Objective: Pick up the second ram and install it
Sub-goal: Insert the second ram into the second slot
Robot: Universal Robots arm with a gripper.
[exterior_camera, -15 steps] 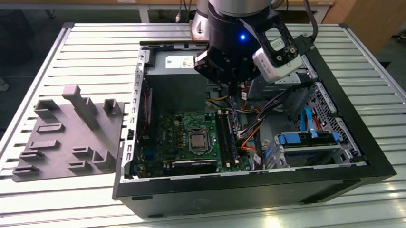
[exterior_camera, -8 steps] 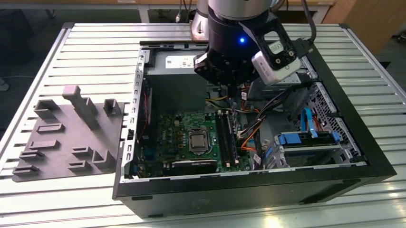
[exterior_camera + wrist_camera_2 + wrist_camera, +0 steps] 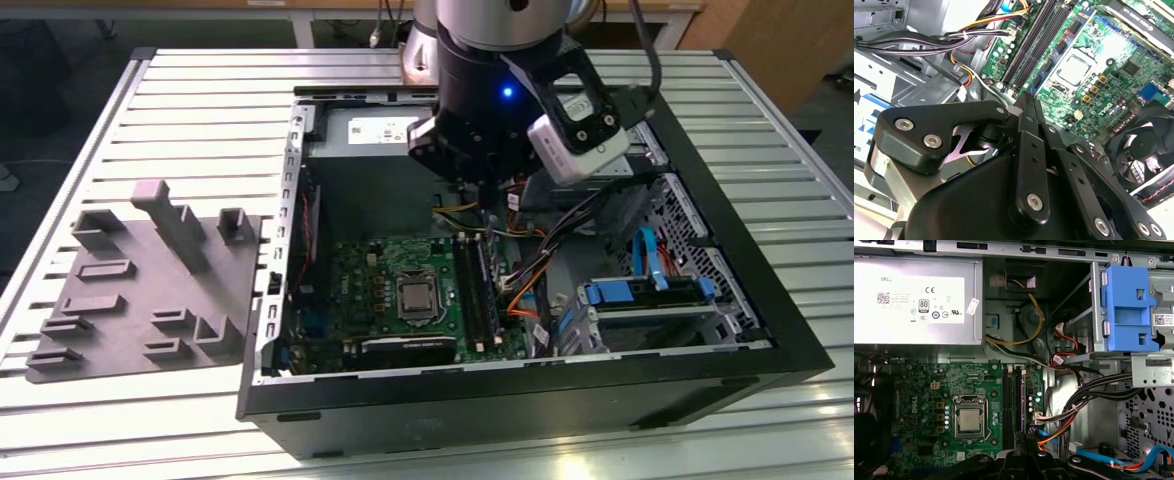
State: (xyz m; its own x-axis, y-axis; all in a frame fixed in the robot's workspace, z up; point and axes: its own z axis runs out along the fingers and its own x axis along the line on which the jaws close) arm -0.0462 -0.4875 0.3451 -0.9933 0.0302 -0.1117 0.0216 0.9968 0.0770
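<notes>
Exterior view: the arm was seen reaching into the open computer case on the worktop, beside the grey tray at that view's left. In the second wrist view the tool was drawn narrow above the memory slots. Whether the second ram was pinched there could not be told, so seating was judged unfinished. The motherboard and cables were held in the case
</notes>
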